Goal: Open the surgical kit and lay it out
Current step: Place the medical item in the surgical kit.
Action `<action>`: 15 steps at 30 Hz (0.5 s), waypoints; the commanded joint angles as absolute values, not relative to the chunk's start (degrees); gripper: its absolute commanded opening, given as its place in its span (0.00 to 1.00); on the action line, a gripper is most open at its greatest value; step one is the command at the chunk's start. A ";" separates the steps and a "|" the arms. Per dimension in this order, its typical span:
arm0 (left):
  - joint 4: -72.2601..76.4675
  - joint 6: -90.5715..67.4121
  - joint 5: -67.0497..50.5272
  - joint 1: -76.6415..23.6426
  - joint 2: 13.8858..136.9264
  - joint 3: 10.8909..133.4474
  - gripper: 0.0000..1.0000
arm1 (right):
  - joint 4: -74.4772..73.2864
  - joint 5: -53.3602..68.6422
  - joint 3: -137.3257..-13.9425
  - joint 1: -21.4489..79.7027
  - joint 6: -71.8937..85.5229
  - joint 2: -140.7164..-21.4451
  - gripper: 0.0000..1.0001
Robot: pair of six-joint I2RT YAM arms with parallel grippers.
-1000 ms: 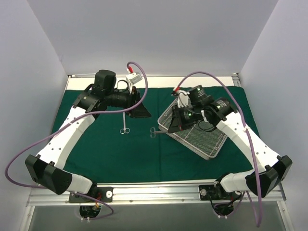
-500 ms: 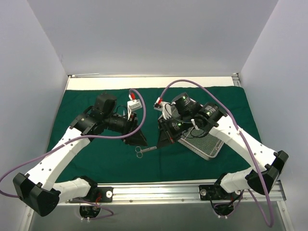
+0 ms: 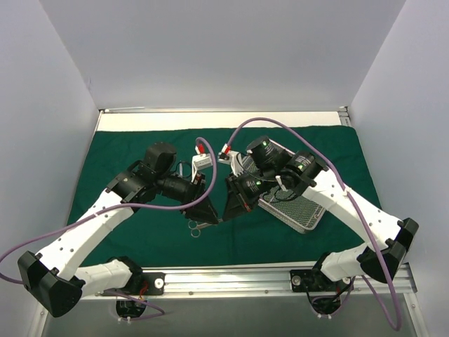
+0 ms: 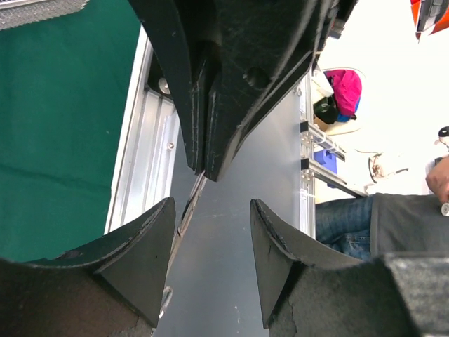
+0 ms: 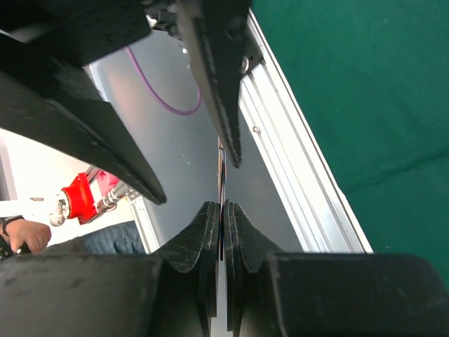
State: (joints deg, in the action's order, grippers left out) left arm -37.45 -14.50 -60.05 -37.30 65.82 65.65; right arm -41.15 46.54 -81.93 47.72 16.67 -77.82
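Right gripper [image 5: 223, 208] is clamped tight on one scissors-type instrument [image 3: 194, 226]. On the wrist cam the thin steel sits pinched right btwn the two pads, edge-on. From the top cam the instrument hangs out to the left of those jaws, finger rings at the far end, over the near-middle part of the green drape [image 3: 119, 151]. Can't tell if it's touching the cloth or just above it. Left gripper [image 4: 212, 207] is spread wide, holding nothing. Its fingers [image 4: 140, 253] sit either side of the instrument's shaft, w/ the steel running much closer to one finger than the other. The two grippers are basically nose to nose. Mesh tray [image 3: 298, 210] sits on the drape just right of the right gripper, angled. Can't make out what's in it.
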 commanded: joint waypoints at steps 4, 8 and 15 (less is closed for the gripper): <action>-34.80 -15.12 -61.61 -37.97 66.44 65.21 0.56 | -39.82 49.92 -85.43 48.16 17.58 -78.05 0.00; -35.07 -15.21 -61.87 -38.67 67.41 65.21 0.56 | -39.64 50.27 -85.78 48.16 17.58 -78.13 0.00; -35.16 -15.21 -61.18 -39.81 67.76 65.13 0.26 | -39.64 49.66 -86.75 48.16 17.58 -78.75 0.00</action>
